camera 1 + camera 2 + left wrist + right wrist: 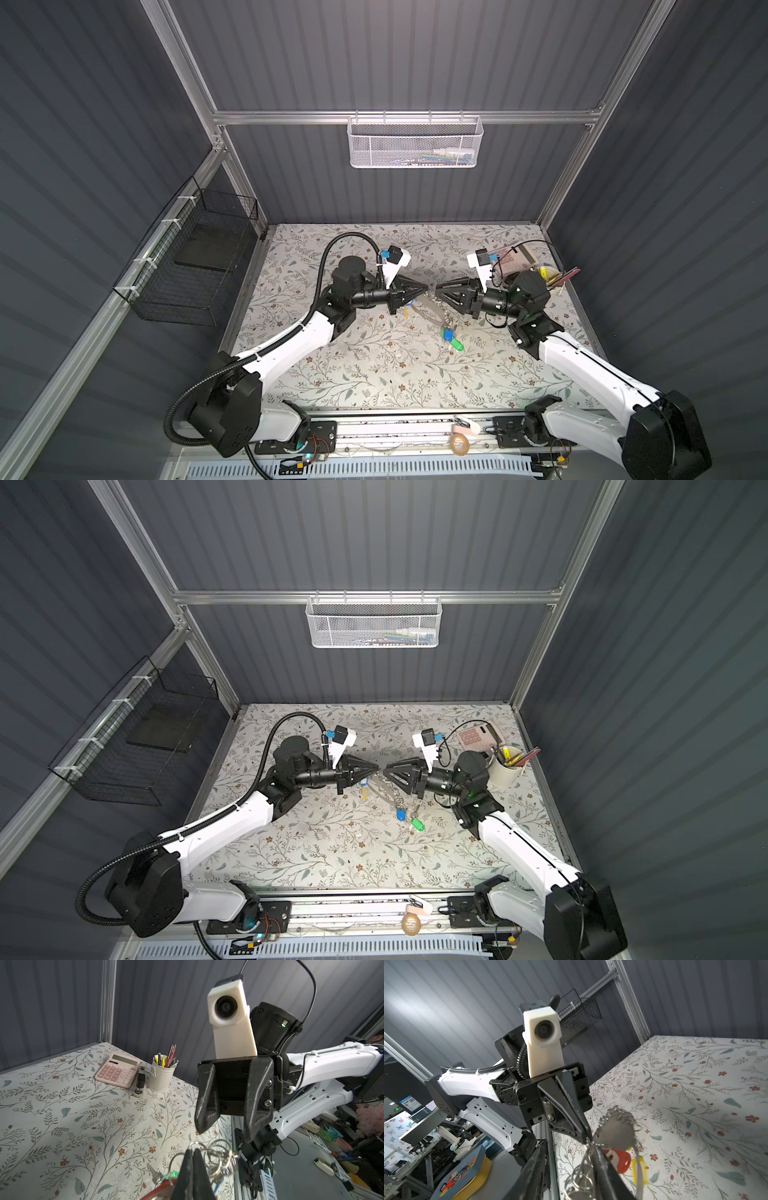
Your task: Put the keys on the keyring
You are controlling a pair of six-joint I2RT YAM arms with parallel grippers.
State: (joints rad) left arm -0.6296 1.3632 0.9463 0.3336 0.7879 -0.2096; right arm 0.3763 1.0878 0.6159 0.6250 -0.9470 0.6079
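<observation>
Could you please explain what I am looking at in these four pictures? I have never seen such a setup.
These are two robot arms at a flowered table, each ending in a two-fingered gripper. Two pictures look down from overhead; the other two come from cameras on the arms' wrists. The left gripper is shut on the keyring, a grey loop strung with small rings and tags. The right gripper is open and holds nothing. The keys with the green tag rest on the table. A pink calculator, stapler and pen cup stand in the far right corner.
</observation>
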